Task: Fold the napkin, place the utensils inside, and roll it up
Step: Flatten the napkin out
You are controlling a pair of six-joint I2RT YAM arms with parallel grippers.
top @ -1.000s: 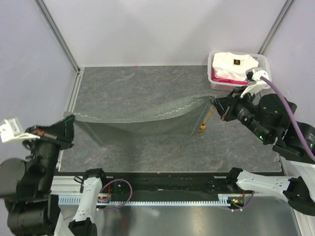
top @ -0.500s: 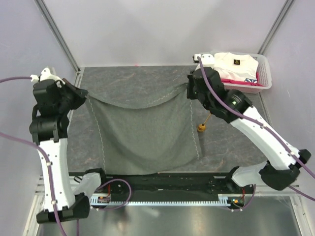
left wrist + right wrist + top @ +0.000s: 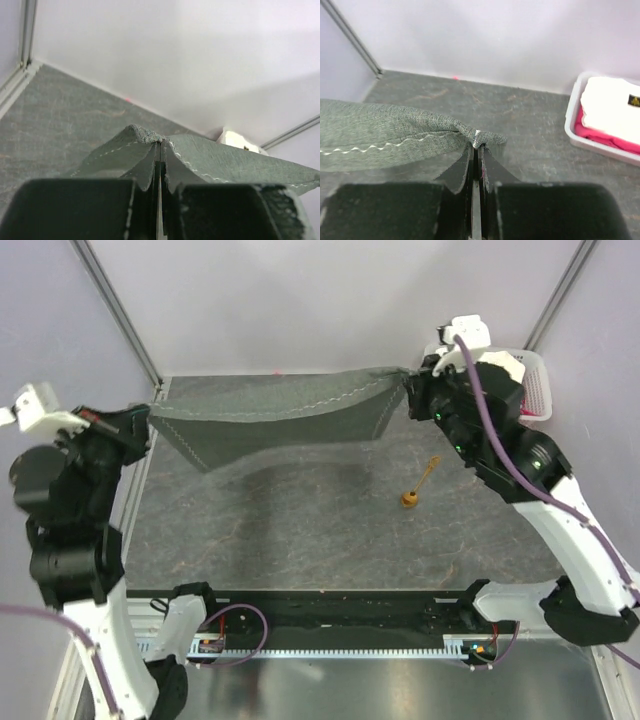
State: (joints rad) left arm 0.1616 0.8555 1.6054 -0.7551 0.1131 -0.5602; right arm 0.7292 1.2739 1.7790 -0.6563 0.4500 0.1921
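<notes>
So the grey worktop fills most of the overhead view, dark and marbled-looking. Strung out above its far half is the napkin, grey-green with the pale zigzag hem showing. It's lifted off the surface and stretched between the two arms like a hammock, with the middle sagging a bit and a soft shadow under it.

The left claw is pinched all the way closed on the napkin's left corner. From its wrist view you can see the cloth bunched up right at the seam between the jaws. Same story on the other side: the right claw is clamped tight on the right corner, fabric puckered where it goes in. Both are up off the worktop, left one near the left edge, right one near the far right corner.

Behind the right arm there's a white basket with a folded white garment on top of something pink.

The little gold spoon lies on the worktop by itself, right of centre, well apart from the napkin.
</notes>
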